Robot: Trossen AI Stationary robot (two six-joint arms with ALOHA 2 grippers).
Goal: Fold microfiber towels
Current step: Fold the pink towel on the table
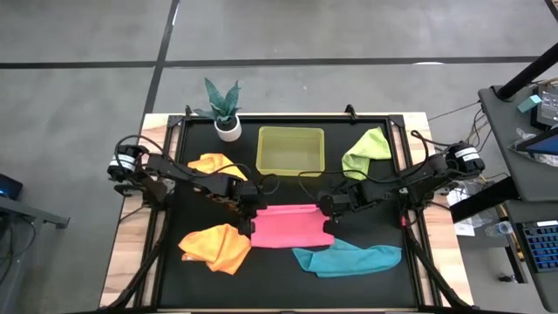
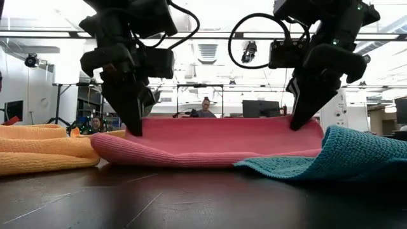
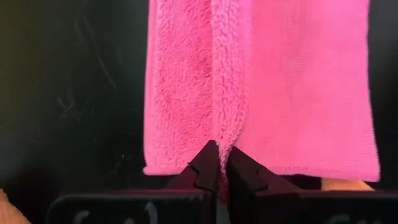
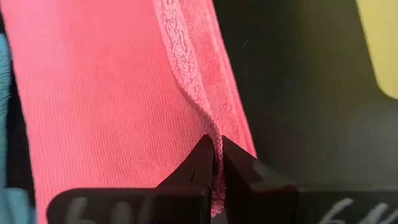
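The pink towel [image 1: 289, 225] is being held at the middle of the table [image 1: 174, 209], folded over on itself, with its far edge being lifted slightly off the black surface. That edge is being pinched at one end by the left gripper [image 1: 251, 209], whose jaws are closed on the hem, as is shown in the left wrist view, where the plush fold [image 3: 221, 112] is being drawn up between the dark fingers [image 3: 202, 171]. The other end of the same edge is being pinched by the right gripper [image 1: 330, 209], its jaws likewise closed on the cloth [image 4: 124, 93]. In the low view the pink towel [image 2: 216, 143] is being stretched between the two grippers, sagging a little in between. A teal towel [image 1: 347, 259] is lying crumpled toward the near right, just beside the pink one. One orange towel [image 1: 218, 247] is lying near the near left corner, another [image 1: 214, 163] farther back on the left. A lime green towel [image 1: 366, 151] is lying toward the far right corner, beside a translucent yellow-green bin [image 1: 291, 150] at the far edge. A small potted plant [image 1: 225, 109] is standing at the far edge, left of the bin.
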